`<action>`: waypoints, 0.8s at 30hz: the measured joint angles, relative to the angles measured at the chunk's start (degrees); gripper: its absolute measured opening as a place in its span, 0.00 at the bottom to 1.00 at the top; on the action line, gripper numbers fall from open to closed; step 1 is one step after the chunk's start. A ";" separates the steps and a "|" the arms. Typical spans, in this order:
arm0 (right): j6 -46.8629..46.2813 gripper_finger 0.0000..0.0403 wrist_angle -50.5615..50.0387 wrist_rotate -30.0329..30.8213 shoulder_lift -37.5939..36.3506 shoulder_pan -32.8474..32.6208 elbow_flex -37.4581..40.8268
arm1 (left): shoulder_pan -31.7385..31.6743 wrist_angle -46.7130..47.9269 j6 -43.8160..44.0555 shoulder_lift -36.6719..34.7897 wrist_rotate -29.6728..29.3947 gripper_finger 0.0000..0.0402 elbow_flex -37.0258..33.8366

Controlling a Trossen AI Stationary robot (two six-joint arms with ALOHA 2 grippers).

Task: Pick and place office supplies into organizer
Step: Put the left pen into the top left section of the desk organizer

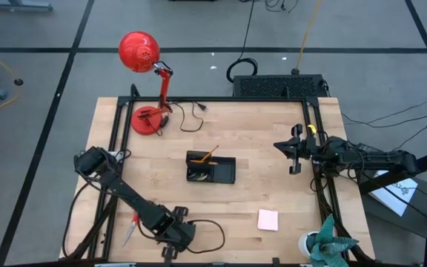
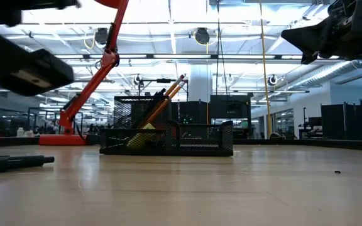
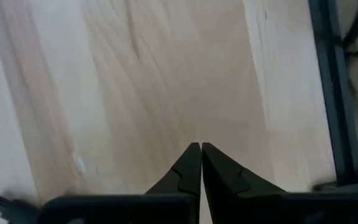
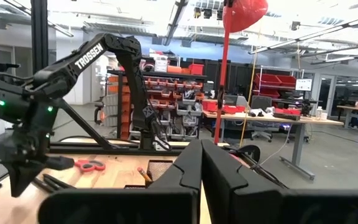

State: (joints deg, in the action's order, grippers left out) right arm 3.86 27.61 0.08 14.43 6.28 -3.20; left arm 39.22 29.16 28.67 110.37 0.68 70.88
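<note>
The black organizer [image 1: 210, 167] stands at the table's middle with two orange pencils [image 1: 207, 156] leaning in it; it also shows in the low view [image 2: 166, 139]. The red-handled scissors [image 1: 134, 220] lie near the left front edge, beside my left arm. The pink sticky-note pad [image 1: 267, 219] lies flat at the front right. Black pens [image 2: 11, 162] lie on the table at the left of the low view. My left gripper [image 3: 200, 147] is shut and empty over bare wood near the front edge. My right gripper [image 1: 278, 144] is shut and empty, raised to the right of the organizer.
A red desk lamp [image 1: 148, 89] stands at the far left. A larger black box with cables [image 1: 276, 85] sits beyond the far edge. A black frame rail [image 1: 313, 148] runs along the right side. A small black bit [image 2: 337, 171] lies on the wood.
</note>
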 joint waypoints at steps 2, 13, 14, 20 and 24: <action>-0.13 0.00 -0.04 -0.01 0.07 0.00 0.01 | 0.49 -0.68 0.00 -0.01 -1.03 0.04 0.02; -0.15 0.00 0.23 -0.04 0.27 0.00 0.02 | 1.05 13.39 7.64 -5.60 -8.79 0.03 0.21; -0.15 0.00 0.27 -0.02 0.29 -0.02 0.00 | 1.07 16.17 9.83 -6.55 -10.73 0.03 0.21; -0.17 0.00 0.38 -0.04 0.27 -0.01 0.02 | -0.27 24.48 22.33 -7.92 -16.39 0.01 0.27; -0.17 0.00 0.38 -0.09 0.27 0.00 0.01 | -1.34 24.10 24.15 -5.75 -14.70 0.07 0.15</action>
State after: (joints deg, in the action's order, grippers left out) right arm 3.68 27.99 -0.01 14.70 6.28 -3.19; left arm 37.88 53.25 52.82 104.61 -14.02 71.04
